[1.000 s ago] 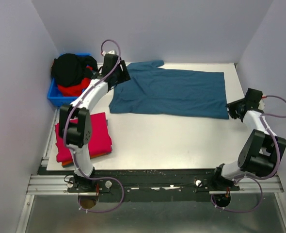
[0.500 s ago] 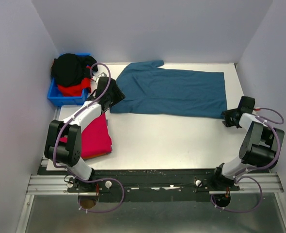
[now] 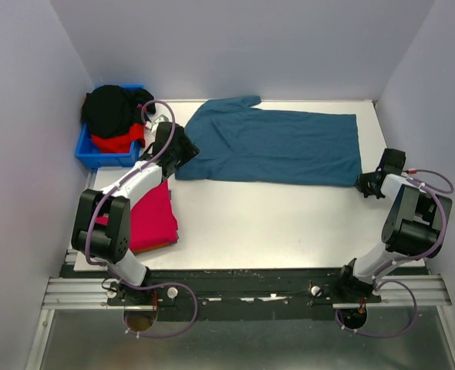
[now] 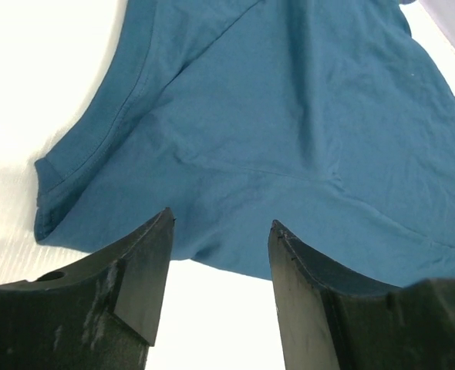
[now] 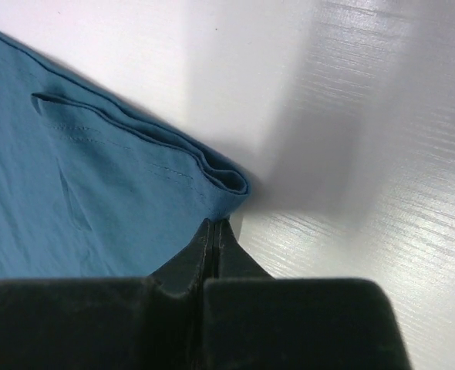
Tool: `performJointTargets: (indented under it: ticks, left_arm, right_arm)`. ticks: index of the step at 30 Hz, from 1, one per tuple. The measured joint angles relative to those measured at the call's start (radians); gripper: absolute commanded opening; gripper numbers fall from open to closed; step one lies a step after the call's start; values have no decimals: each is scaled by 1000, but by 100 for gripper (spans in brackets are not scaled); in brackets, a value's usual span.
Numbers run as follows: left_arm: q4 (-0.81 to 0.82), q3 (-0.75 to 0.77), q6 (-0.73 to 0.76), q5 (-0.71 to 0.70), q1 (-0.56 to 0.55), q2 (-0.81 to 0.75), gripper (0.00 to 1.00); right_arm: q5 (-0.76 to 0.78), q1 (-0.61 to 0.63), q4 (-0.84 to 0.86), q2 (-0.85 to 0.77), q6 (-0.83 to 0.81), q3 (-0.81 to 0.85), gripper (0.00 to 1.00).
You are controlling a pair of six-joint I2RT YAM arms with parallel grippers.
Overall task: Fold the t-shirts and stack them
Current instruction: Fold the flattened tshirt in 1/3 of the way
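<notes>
We saw large teal-blue cloth t-shirt (image 3: 274, 146) flat on white surface (image 3: 274, 223) | left pincer (image 4: 221, 231) wide over its near-left hem | right pincer (image 5: 214, 227) closed tight at its near-right corner

1. Pale desk (image 3: 274, 223) across the middle of the frame.
2. Spread flat over its upper middle: teal-blue t-shirt (image 3: 281, 146), collar end toward the upper left, hem at the right.
3. At lower left: folded crimson-pink t-shirt (image 3: 154, 220), stacked on an orange t-shirt (image 3: 160, 247) showing only as a thin edge.
4. At the upper-left corner: blue bin (image 3: 89, 154); on the desk or just off it, unclear.
</notes>
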Motion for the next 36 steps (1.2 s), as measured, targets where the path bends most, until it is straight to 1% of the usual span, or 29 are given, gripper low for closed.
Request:
performJointTargets:
  ticks: [3, 7, 11, 15, 18, 22, 27, 33, 36]
  left_arm:
    - [26, -31, -30, -21, -6, -1, 61]
    - [35, -98, -73, -114, -40, -5, 61]
    - [7, -107, -115, -187, -59, -6, 59]
    - [1, -127, -163, -248, -58, -25, 59]
    - [-10, -134, -192, -261, -57, -25, 61]
    - [-35, -132, -229, -271, -57, -10, 58]
    - [-46, -132, -267, -270, -57, 42, 58]
    - [-77, -104, -286, -272, -57, 117, 54]
    - [-82, -93, -295, -275, -57, 126, 52]
  right_arm:
    - [3, 0, -2, -3, -11, 0, 1]
    - [18, 0, 4, -49, -30, -16, 1]
    - [44, 0, 21, -107, -42, -63, 0]
    - [42, 0, 65, -111, -40, -109, 1]
    - [34, 0, 76, -100, -38, -116, 1]
    - [17, 0, 89, -81, -34, -116, 1]
    - [3, 0, 91, -77, -31, -116, 1]
    - [-5, 0, 95, -76, -30, -116, 1]
    - [-8, 0, 95, -74, -27, -116, 1]
